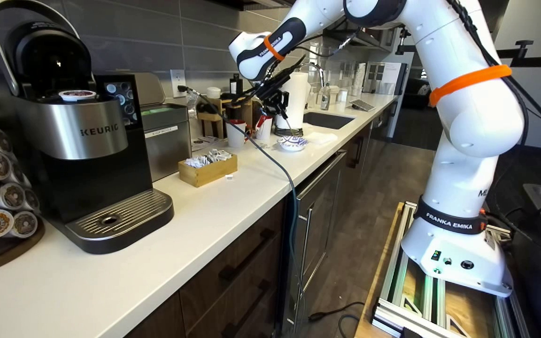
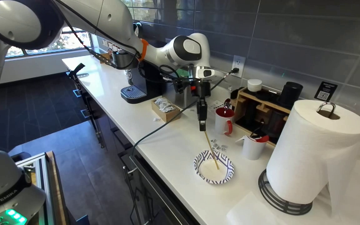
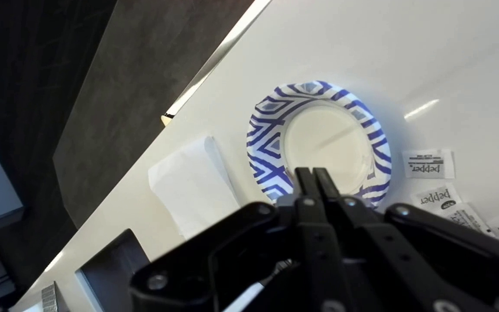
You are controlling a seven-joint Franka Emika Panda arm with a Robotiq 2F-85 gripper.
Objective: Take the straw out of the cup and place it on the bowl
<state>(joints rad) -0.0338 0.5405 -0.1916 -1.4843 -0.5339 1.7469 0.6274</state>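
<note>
Readable: KEURIG on coffee maker (image 1: 73, 141), FRANKA EMIKA on arm (image 1: 475, 126); wrist view, "pepper" on packets (image 3: 430, 164) at 3–4 o'clock of bowl (image 3: 332, 125). In an exterior view: wooden box (image 2: 158, 111) of sachets (image 2: 164, 104) at bowl's 11, red-lined mugs (image 2: 223, 123) at 12 and 2. Gripper (image 2: 202, 127) fingers clamped on top of straw (image 2: 211, 149); lower end over bowl, contact unclear.

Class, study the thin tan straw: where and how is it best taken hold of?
I'd grip the thin tan straw near its upper end, coming from above. It leans steeply, its lower end over the round, blue-patterned white bowl, so the top likely offers more clearance. Its slim, straight shape suits a pinch across the shaft; the black gripper holds it up there.
</note>
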